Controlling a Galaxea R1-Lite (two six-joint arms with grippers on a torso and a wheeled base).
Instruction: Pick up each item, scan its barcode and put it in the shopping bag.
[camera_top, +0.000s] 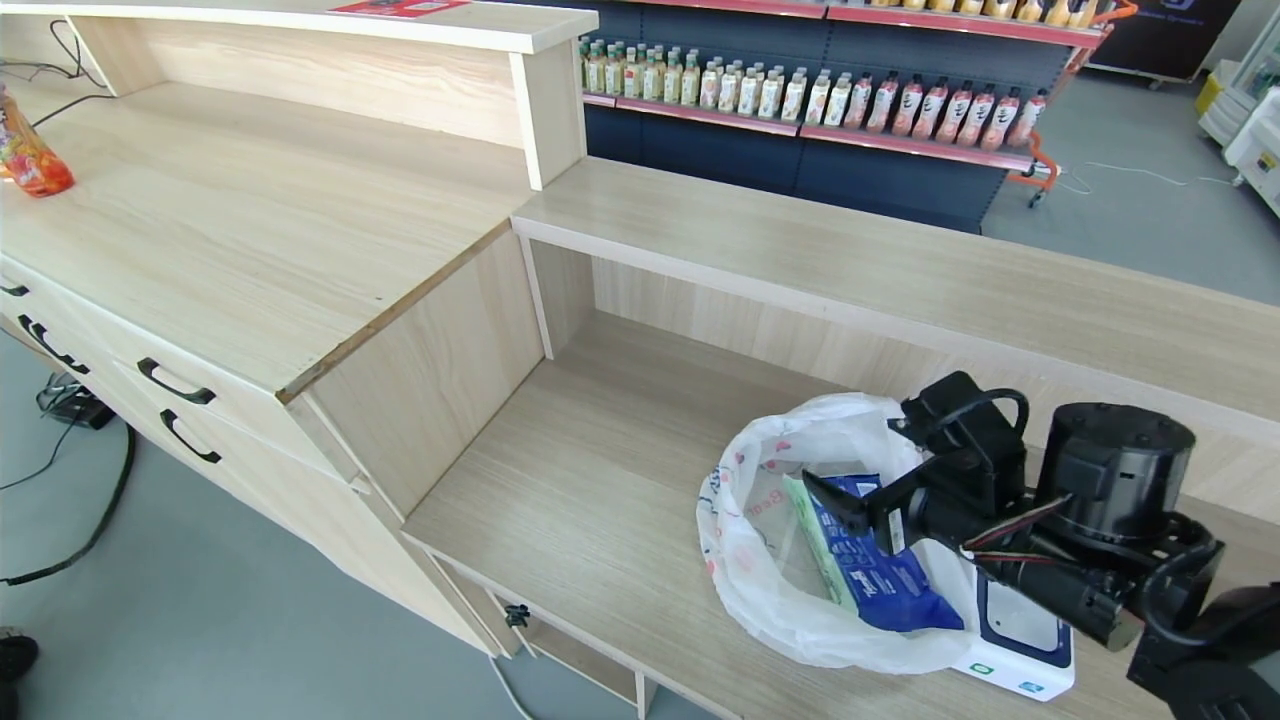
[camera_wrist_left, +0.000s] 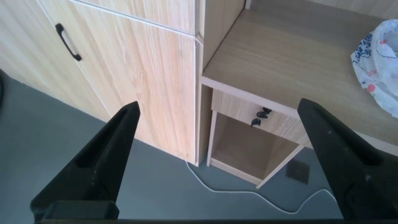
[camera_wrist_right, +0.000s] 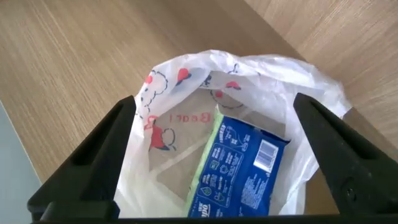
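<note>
One pack lies inside the shopping bag (camera_top: 740, 560); the bag is white with little red and blue drawings, and its mouth is wide open; it sits on the low wooden counter (camera_top: 600, 480), near the front edge. The blue pack (camera_top: 880, 580) lies tilted in the bag with its barcode side up; one of its sides is green.

The right gripper (camera_wrist_right: 214, 106) hangs just above the bag's mouth; its two black fingers are spread far apart and hold nothing; the blue pack lies below, between them.

The left gripper (camera_wrist_left: 219, 104) is low down by the front of the counter, over the gray floor; its fingers are spread wide too, and nothing is in them.

A white box (camera_top: 1020, 640) sits just beside the bag, under the right arm; it may be the scanner, but the arm hides much of it.

An orange snack pouch (camera_top: 30, 160) lies on the high counter top, well apart from the bag.
</note>
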